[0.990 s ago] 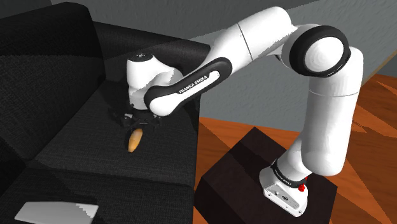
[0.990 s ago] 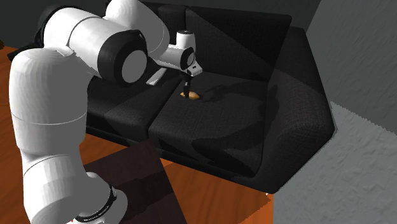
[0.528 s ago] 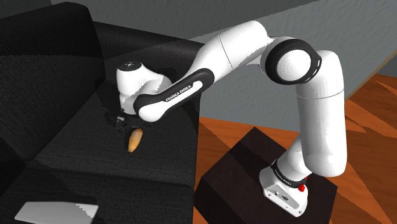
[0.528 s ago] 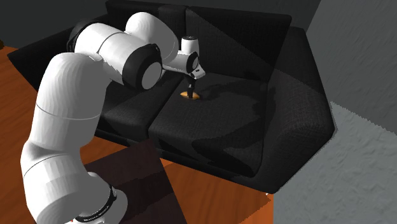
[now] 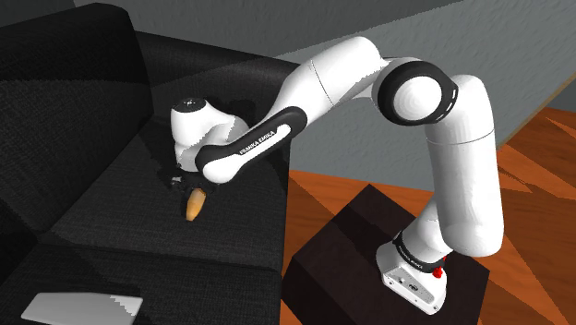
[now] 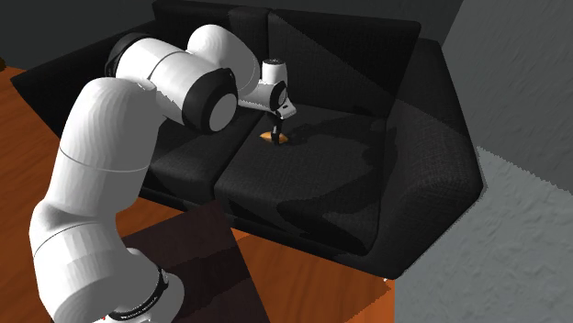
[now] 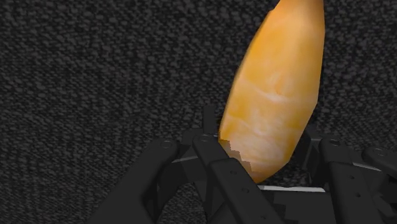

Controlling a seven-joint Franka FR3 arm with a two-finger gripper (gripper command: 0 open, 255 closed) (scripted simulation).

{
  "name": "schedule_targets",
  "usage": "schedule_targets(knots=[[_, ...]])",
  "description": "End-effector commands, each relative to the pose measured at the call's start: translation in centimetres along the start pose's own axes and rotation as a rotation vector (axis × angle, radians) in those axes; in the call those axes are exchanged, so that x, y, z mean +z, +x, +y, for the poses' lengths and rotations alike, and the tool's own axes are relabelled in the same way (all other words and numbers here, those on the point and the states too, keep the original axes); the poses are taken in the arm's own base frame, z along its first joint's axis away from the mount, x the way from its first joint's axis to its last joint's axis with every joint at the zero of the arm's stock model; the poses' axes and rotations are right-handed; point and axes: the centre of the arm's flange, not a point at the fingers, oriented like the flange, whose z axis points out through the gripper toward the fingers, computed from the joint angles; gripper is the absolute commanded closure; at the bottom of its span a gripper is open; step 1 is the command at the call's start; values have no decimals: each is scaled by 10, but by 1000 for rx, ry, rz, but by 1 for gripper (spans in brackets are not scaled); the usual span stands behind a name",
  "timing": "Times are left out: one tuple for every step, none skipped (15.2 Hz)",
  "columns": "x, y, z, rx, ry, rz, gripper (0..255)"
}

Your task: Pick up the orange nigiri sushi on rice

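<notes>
Nigiri [image 7: 277,95]: near end between spread end effector [image 7: 268,149] fingers, long axis running away. I see nothing clamped.

Nigiri [image 7: 277,89] tip beyond the wrist view's edge, near end behind pincer [image 7: 273,167].

I see a black, coarse-woven fabric sofa [image 5: 102,235] with broad seat cushions and a tall backrest, and near the back of its seat, at the shoulder view's lower left, lies a flat white rectangular panel [image 5: 83,306]. Beside the sofa runs an orange-brown wooden plank floor [image 5: 545,175]. In the second exterior view, a grey textured surface [image 6: 519,229] lies off the sofa's far arm, at that view's right.
</notes>
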Motion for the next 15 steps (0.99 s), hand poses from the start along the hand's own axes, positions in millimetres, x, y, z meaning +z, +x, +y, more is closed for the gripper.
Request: schedule_targets(knots=[[5, 0, 1, 0, -2, -2, 255], [5, 0, 0, 0, -2, -2, 255], [5, 0, 0, 0, -2, -2, 255], [4, 0, 1, 0, -2, -2, 255], [4, 0, 1, 0, -2, -2, 255], [4, 0, 1, 0, -2, -3, 255], [4, 0, 0, 0, -2, -2, 255], [-2, 0, 0, 0, -2, -2, 255], [-7, 0, 0, 0, -2, -2, 255], [-12, 0, 0, 0, -2, -2, 255], [-18, 0, 0, 0, -2, -2, 255], [-23, 0, -1, 0, -2, -2, 255], [-28, 0, -1, 0, -2, -2, 255], [-33, 0, -1, 0, -2, -2, 255], [-39, 0, -1, 0, -2, -2, 255]])
